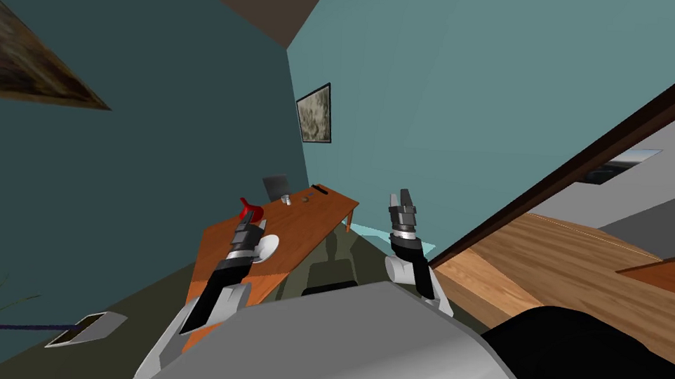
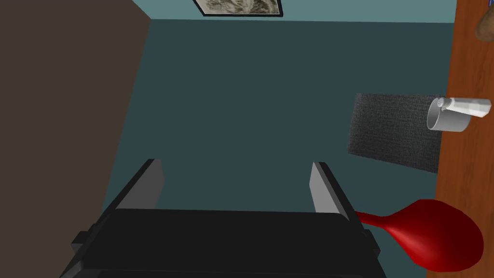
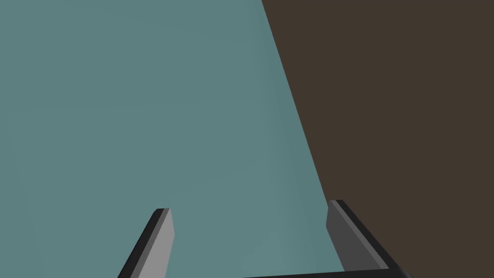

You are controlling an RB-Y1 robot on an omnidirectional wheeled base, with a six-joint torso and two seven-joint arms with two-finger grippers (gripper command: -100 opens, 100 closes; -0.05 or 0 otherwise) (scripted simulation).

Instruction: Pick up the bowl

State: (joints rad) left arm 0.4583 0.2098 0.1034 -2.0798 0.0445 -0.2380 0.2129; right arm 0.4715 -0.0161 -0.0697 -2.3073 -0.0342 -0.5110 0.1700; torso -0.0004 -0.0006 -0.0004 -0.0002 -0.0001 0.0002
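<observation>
On the orange-brown wooden table (image 1: 314,222), near its closer end, lies the bowl (image 1: 269,246). It is one only, plain white, round and shallow, with a smooth surface. The left arm reaches over this end of the table, and its wrist covers one edge of the bowl in the head view; I cannot tell if they touch.

The left gripper (image 1: 246,221) has its two thin grey blades wide apart, about a third of the wrist picture between them, and nothing is held between them (image 2: 236,183). Just beside one blade stands one red, glossy thing (image 2: 434,236), formed like a bulb with a thin neck.

Further along the table there is one small pale grey cup (image 2: 446,118), round and smooth, with a white, faceted, tapering thing standing beside it. Behind the cup is one dark grey panel (image 2: 393,130), flat, with a rough woven texture. At the far end I count three small things: one brown lump (image 1: 305,197), one blue thing and one flat black bar (image 1: 320,190).

The right gripper (image 1: 402,198) is raised to the right of the table, apart from everything on it. Its two blades are also spread wide and carry nothing (image 3: 251,236).

One framed picture (image 1: 314,113) hangs on the blue-green wall above the table.
</observation>
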